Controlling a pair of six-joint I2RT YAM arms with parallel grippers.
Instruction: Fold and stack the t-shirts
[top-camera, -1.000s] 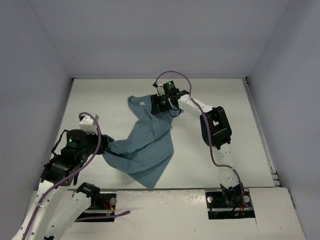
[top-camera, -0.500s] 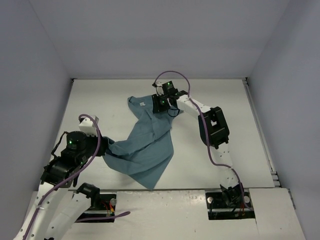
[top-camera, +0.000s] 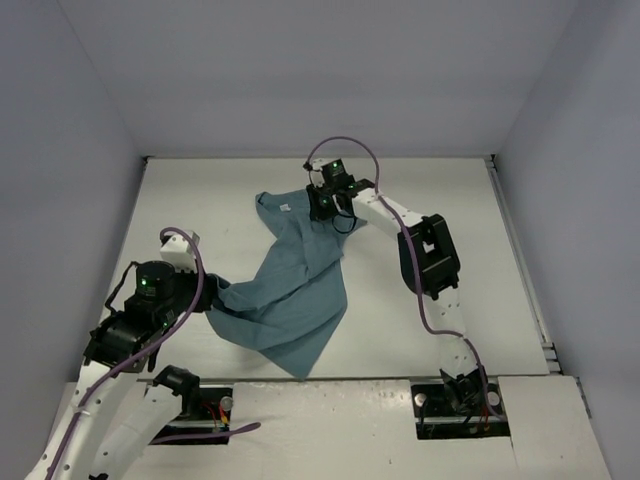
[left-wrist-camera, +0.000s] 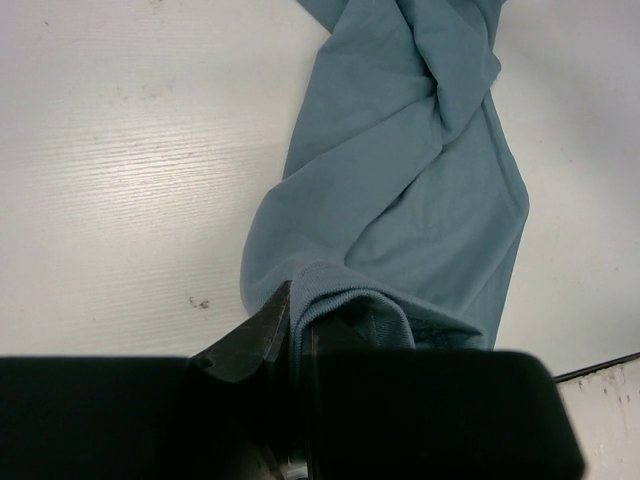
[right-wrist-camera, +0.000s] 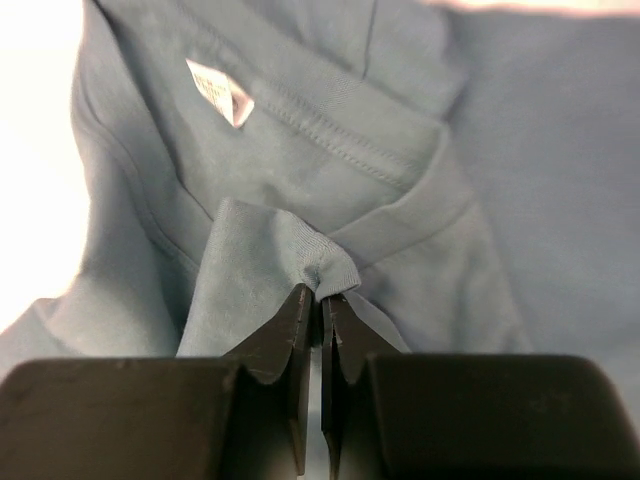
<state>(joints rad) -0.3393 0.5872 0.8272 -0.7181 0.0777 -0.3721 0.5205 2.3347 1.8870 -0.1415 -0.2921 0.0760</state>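
Right wrist view showed my right gripper (right-wrist-camera: 320, 297) pinching a shirt (right-wrist-camera: 520, 200) fold just beneath the collar (right-wrist-camera: 345, 145), the left gripper (left-wrist-camera: 297, 322) clamped on an edge; I judged the spreading step unfinished, needing an outward pull.

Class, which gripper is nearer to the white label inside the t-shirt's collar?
Right. The right gripper pinches collar fabric just beside the white label; the left gripper grips the t-shirt's opposite, near end.
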